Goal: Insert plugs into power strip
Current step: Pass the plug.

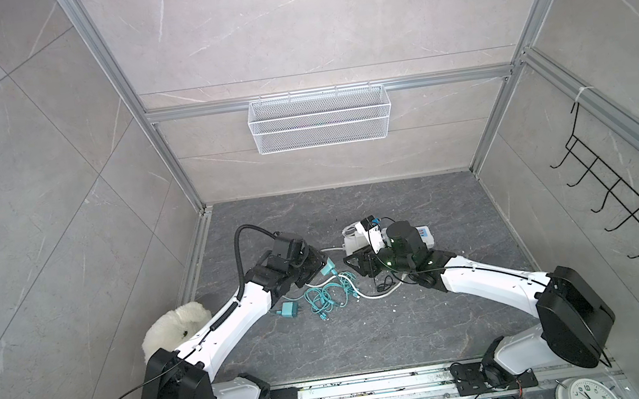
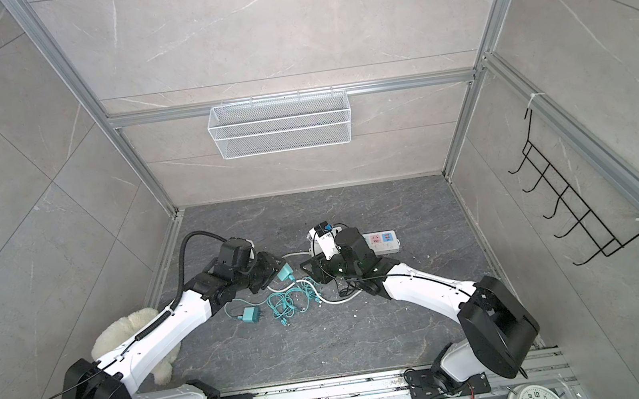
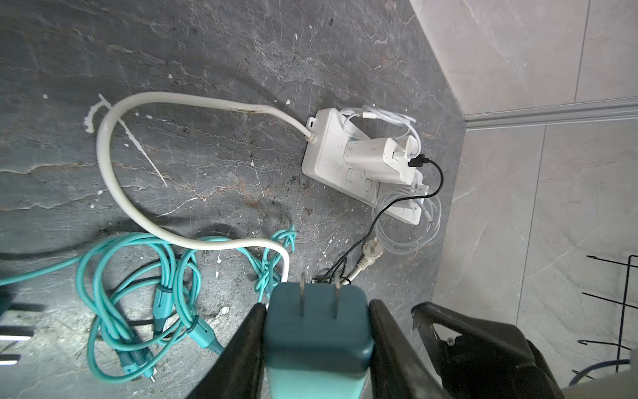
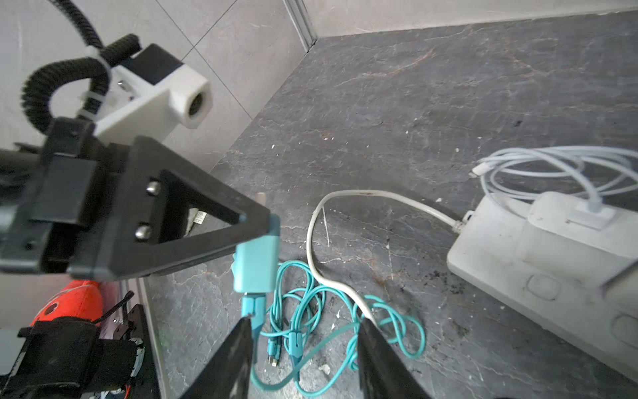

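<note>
My left gripper (image 3: pixel 317 305) is shut on a teal plug (image 3: pixel 317 331), whose two prongs point away from the wrist; both top views show this plug (image 1: pixel 327 267) (image 2: pixel 285 273) held above the floor. The white power strip (image 3: pixel 328 152) (image 2: pixel 382 240) lies beyond it with white plugs (image 3: pixel 376 159) seated in it, one trailing a black cable. My right gripper (image 4: pixel 306 323) (image 1: pixel 353 265) is open and holds nothing, over the tangle of teal cables (image 4: pixel 310 311). Another teal plug (image 1: pixel 289 309) lies on the floor by the left arm.
The strip's thick white cord (image 3: pixel 114 165) loops across the floor to its pronged plug (image 3: pixel 371 254). A white plush toy (image 1: pixel 171 327) sits under the left arm. A wire basket (image 1: pixel 320 118) hangs on the back wall and a black hook rack (image 1: pixel 620 203) on the right wall.
</note>
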Robot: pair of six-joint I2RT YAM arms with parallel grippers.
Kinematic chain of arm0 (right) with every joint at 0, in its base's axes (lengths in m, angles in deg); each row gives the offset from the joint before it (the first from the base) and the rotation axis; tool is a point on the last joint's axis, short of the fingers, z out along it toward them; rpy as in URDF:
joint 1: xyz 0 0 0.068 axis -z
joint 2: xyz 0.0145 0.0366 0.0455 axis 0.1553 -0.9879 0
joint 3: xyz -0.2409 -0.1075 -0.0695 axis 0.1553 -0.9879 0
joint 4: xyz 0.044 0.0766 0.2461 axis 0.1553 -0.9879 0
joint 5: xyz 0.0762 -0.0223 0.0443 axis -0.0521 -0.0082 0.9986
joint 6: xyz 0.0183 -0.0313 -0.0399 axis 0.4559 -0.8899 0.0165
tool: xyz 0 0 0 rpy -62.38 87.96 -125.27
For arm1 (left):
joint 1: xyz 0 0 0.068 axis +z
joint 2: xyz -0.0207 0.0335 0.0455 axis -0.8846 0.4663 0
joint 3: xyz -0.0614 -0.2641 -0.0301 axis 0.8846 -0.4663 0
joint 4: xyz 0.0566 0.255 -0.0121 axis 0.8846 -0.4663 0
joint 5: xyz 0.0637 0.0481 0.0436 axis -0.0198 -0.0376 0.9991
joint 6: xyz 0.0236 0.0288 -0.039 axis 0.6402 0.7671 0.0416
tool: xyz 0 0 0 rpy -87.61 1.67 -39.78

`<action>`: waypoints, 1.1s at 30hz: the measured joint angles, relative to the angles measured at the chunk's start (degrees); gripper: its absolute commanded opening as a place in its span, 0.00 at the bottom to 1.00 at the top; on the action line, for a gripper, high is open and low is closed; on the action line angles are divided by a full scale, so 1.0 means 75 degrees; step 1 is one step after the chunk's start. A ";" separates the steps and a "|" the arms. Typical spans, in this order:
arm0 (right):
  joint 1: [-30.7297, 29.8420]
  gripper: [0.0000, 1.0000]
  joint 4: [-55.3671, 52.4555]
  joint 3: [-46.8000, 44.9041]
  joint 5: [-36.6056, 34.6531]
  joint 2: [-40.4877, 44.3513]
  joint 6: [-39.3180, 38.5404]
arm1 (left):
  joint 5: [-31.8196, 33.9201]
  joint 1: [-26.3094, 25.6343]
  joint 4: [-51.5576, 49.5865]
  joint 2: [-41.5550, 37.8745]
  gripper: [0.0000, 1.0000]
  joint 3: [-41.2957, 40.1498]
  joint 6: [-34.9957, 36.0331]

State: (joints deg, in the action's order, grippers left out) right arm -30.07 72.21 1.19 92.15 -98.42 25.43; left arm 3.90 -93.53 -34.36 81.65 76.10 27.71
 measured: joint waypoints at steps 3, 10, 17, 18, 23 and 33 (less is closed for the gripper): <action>-0.0020 0.51 0.0154 -0.0216 0.0157 0.0105 0.0003 | -0.0006 -0.0003 0.0271 0.0152 0.17 -0.0041 -0.0119; -0.0242 0.51 0.0743 -0.0449 0.0227 0.0058 0.0090 | -0.0003 -0.0003 0.1139 0.0178 0.16 -0.0323 -0.0632; -0.0344 0.51 0.0883 -0.0154 -0.0052 -0.0583 0.0122 | 0.0003 -0.0003 0.1346 0.0172 0.16 -0.0580 -0.0941; -0.0350 0.51 0.0883 -0.0105 -0.0093 -0.0664 0.0143 | 0.0003 -0.0003 0.1370 0.0163 0.16 -0.0580 -0.0962; -0.0411 0.51 0.0901 0.0038 -0.0213 -0.0927 0.0207 | 0.0000 0.0000 0.1498 0.0035 0.16 -0.0580 -0.1000; -0.0635 0.48 0.1113 0.0554 -0.0399 -0.1314 0.0294 | 0.0006 0.0023 0.1792 0.0015 0.15 -0.0592 -0.1087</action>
State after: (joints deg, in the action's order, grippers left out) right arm -34.83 80.56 5.34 89.15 -108.28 27.64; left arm 3.94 -93.36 -20.92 81.76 71.66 19.56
